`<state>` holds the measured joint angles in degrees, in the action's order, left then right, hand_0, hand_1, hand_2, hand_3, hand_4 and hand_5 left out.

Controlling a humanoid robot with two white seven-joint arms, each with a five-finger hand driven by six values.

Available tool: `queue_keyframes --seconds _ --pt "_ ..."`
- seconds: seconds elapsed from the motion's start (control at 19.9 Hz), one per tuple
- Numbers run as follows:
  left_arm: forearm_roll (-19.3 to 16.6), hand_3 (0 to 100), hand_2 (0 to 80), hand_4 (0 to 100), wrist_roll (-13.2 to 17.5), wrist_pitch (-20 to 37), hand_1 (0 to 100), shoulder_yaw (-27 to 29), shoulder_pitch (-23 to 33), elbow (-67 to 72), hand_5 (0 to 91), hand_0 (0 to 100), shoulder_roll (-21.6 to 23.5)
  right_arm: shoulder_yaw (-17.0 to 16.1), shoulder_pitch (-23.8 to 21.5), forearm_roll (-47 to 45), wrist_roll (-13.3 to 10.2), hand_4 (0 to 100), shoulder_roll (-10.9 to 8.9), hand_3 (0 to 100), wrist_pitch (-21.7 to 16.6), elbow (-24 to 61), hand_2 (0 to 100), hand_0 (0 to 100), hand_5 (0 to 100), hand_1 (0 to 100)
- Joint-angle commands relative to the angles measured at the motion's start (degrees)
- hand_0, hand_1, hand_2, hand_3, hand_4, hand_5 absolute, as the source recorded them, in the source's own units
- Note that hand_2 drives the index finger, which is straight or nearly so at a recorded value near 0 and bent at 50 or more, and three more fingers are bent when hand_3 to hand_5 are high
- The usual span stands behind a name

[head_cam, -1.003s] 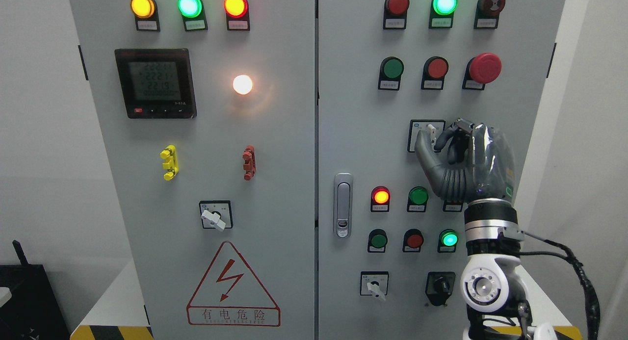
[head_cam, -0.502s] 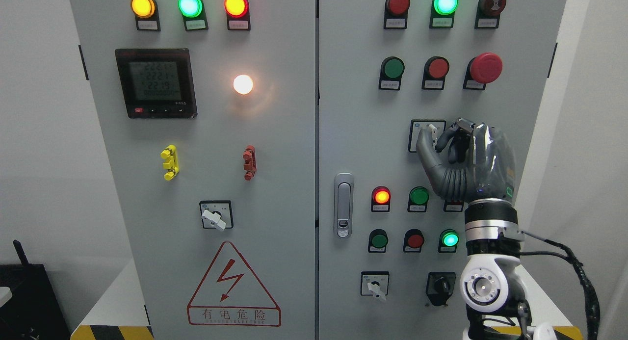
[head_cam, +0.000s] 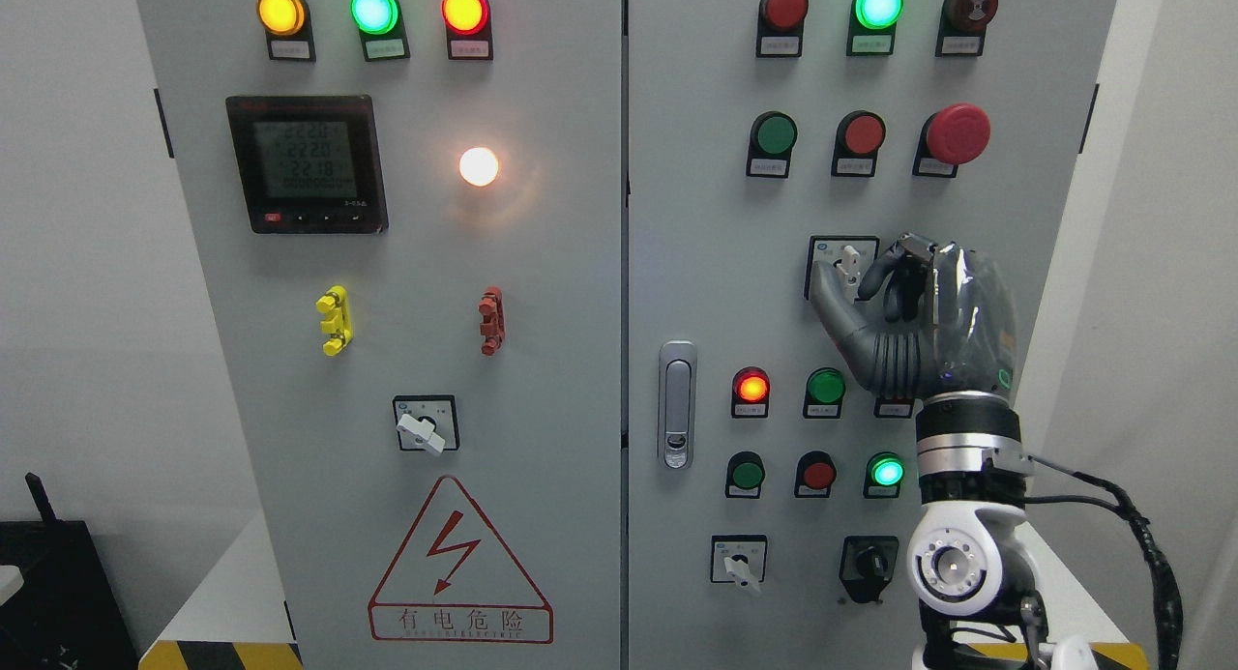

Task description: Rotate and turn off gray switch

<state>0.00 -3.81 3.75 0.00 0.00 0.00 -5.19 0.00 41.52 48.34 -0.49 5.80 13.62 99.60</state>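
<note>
The gray rotary switch with a pale lever, set on a square labelled plate, sits right of centre in the frame on the right door of the light gray metal control cabinet. The dark gray right hand rises from the lower right; its thumb and curled fingers stand apart around the lever, which points up. A lit red round lamp glows lower left of the hand.
</note>
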Motion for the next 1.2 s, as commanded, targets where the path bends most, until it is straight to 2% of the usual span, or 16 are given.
queue_keyframes --seconds 0.0,0.2,0.35,0.45,1.0,1.15 --pt "1.14 0 0.0 0 0.03 0.03 39 0.44 -0.53 -1.49 0.0 12 0.01 -0.17 -0.04 -0.09 0.14 97 0.01 100 -0.52 0.25 75 20 100 46" --pt "1.06 0 0.0 0 0.03 0.03 39 0.44 -0.53 -1.49 0.0 12 0.01 -0.35 -0.30 -0.09 -0.04 97 -0.08 100 -2.28 0.60 75 20 100 46" --pt "1.14 0 0.0 0 0.03 0.03 39 0.44 -0.53 -1.49 0.0 12 0.01 -0.44 -0.39 -0.09 -0.13 97 -0.26 100 -2.28 1.04 75 20 100 46" --pt "1.14 0 0.0 0 0.03 0.03 39 0.53 -0.53 -1.49 0.0 12 0.01 -0.61 -0.56 -0.09 -0.13 97 -1.48 100 -2.37 1.04 75 19 100 46" --pt "1.14 0 0.0 0 0.03 0.03 39 0.44 -0.53 -1.49 0.0 12 0.01 -1.05 -0.65 -0.18 -0.48 97 -1.75 100 -2.98 1.47 75 19 100 47" --pt "1.14 0 0.0 0 0.03 0.03 39 0.44 -0.53 -1.49 0.0 12 0.01 -1.14 -0.74 -0.26 -0.57 97 -2.36 100 -3.24 2.35 75 19 100 48"
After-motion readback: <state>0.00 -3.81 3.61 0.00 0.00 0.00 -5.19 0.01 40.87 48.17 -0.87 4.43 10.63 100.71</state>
